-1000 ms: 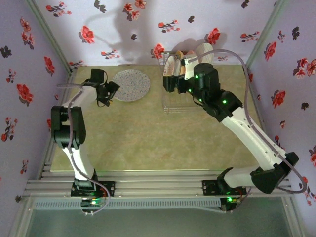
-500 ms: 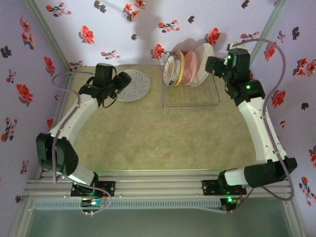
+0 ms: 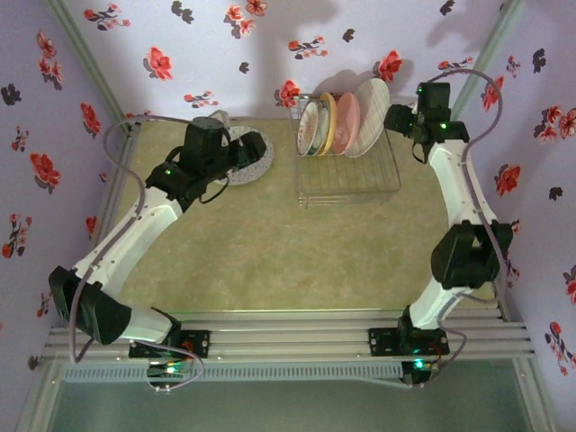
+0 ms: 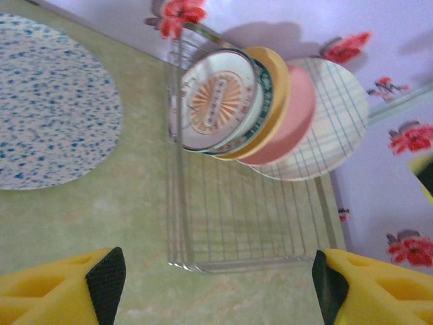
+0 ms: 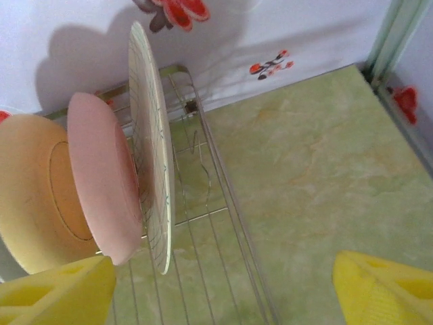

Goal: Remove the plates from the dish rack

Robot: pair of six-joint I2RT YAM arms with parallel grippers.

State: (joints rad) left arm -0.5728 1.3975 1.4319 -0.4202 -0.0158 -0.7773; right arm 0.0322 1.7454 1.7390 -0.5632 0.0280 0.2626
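The wire dish rack (image 3: 346, 171) stands at the back of the table. Upright in it are a white plate with an orange centre (image 4: 216, 101), an orange-yellow plate (image 4: 277, 81), a pink plate (image 5: 101, 169) and a large checked plate (image 5: 152, 135). A speckled plate (image 3: 256, 157) lies flat on the table left of the rack. My left gripper (image 3: 236, 151) hovers over that plate's edge, facing the rack, open and empty (image 4: 218, 288). My right gripper (image 3: 396, 119) is at the rack's right back side, open (image 5: 223, 284), beside the checked plate without touching it.
Flowered walls close the table on three sides; the back wall (image 3: 270, 54) rises just behind the rack. Metal corner posts (image 5: 392, 34) stand in the back corners. Bare green tabletop (image 3: 288, 252) stretches in front of the rack.
The right arm swung from over the rack's left side to its right back corner, and its jaws narrowed a little. The left arm reached right, over the speckled plate, toward the rack.
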